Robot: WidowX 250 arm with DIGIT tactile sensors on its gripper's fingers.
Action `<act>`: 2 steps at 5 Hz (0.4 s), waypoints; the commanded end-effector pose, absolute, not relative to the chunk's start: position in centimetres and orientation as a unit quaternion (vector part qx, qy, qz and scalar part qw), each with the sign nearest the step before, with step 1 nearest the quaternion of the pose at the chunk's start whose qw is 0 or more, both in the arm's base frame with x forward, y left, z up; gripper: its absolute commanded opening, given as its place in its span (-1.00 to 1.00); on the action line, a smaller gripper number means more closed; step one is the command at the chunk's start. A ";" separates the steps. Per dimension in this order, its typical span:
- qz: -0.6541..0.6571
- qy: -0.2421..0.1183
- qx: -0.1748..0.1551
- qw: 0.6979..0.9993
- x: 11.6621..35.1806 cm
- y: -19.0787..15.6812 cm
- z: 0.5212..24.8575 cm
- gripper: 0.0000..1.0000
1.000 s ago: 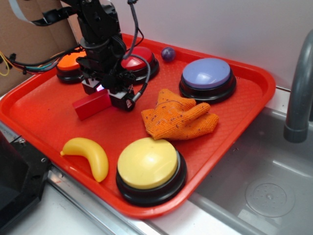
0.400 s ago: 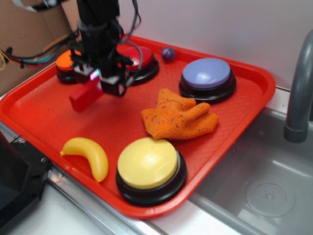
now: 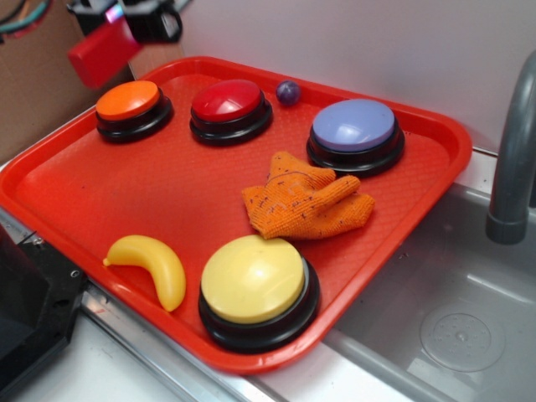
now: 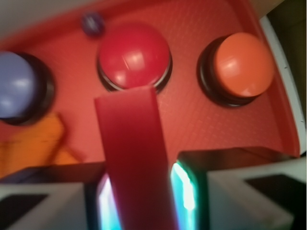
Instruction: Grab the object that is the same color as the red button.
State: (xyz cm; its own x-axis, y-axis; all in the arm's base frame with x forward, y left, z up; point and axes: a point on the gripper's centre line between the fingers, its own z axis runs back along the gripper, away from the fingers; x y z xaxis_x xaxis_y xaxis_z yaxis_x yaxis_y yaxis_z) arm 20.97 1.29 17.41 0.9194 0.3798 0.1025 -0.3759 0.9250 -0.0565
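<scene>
My gripper [image 3: 117, 21] hangs high at the top left of the exterior view, well above the tray, shut on the red block [image 3: 102, 52]. In the wrist view the red block [image 4: 134, 158] stands clamped between the two glowing pads [image 4: 184, 187], and my gripper [image 4: 141, 196] fills the bottom of that frame. The red button [image 3: 227, 100] sits at the back of the red tray [image 3: 75, 193], right of the orange button [image 3: 127, 100]. Below the block in the wrist view lies the red button [image 4: 134, 55], with the orange button [image 4: 243, 64] beside it.
Also on the tray are a purple button [image 3: 353, 126], a yellow button [image 3: 251, 278], a yellow banana [image 3: 155, 264], an orange knitted cloth [image 3: 306, 205] and a small purple ball [image 3: 288, 91]. A sink basin [image 3: 452, 327] and a grey faucet [image 3: 512, 159] lie to the right.
The gripper has risen from the tray floor up and to the left with the red block held in it. Everything else on the tray stayed put.
</scene>
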 end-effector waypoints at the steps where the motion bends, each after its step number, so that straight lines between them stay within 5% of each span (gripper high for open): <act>1: 0.247 -0.118 -0.100 0.957 19.0 3.5 25.9 -1.00; 2: 0.273 -0.103 -0.067 0.954 19.0 3.8 25.2 -1.00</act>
